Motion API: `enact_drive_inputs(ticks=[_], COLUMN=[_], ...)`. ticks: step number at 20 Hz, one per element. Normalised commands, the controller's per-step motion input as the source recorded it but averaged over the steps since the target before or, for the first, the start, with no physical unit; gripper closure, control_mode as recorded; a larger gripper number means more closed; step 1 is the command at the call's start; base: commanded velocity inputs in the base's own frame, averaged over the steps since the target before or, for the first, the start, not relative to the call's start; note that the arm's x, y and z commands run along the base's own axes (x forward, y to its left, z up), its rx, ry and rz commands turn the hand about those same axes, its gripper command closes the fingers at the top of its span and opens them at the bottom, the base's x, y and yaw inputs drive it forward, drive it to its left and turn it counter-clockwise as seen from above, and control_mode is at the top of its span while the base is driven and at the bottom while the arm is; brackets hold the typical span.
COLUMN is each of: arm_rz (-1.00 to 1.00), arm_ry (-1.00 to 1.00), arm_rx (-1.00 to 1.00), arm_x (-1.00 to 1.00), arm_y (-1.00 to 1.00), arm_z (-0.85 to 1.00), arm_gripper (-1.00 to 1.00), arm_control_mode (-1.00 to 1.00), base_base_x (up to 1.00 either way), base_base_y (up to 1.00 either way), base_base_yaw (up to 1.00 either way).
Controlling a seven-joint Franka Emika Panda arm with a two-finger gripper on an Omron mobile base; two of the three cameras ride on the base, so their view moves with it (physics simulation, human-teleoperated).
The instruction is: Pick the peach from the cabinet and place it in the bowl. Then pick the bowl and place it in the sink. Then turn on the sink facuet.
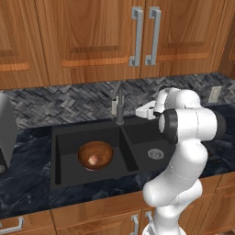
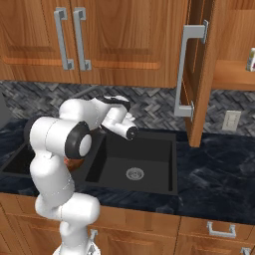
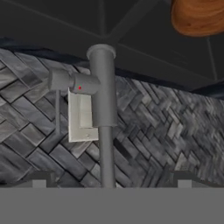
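The reddish-brown bowl (image 1: 95, 155) sits in the left basin of the black sink (image 1: 142, 137), and the peach (image 1: 93, 159) lies inside it. The grey faucet (image 1: 120, 108) stands behind the divider between the basins. My gripper (image 1: 138, 111) hovers just right of the faucet, level with its upper part and pointing at it. In the hand view the faucet column (image 3: 104, 100) and its small lever (image 3: 65, 81) stand straight ahead between my open, empty fingertips (image 3: 39, 179). A rim of the bowl (image 3: 199, 15) shows at that view's top right. The cabinet door (image 2: 196, 74) stands open.
The open door with its long bar handle (image 2: 184, 69) juts out over the counter on the right. A small white cylinder (image 2: 250, 60) stands on the shelf behind it. A grey appliance (image 1: 7, 128) sits at the far left. A wall outlet (image 2: 229, 120) is on the backsplash.
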Motion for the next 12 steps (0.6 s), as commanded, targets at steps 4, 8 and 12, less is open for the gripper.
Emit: enact_drive_inputs(ticks=[4, 8, 12], arm_rz=[0.00, 0.00, 0.00], arm_ry=[0.00, 0.00, 0.00], arm_rx=[0.00, 0.00, 0.00], arm_x=[0.39, 0.40, 0.43], arm_y=[0.00, 0.00, 0.00], arm_z=[-0.20, -0.02, 0.00], arm_gripper=[-1.00, -1.00, -1.00], arm_control_mode=[-1.00, -1.00, -1.00], base_base_x=[0.00, 0.00, 0.00], base_base_y=[0.00, 0.00, 0.00], base_base_yaw=[0.00, 0.00, 0.00])
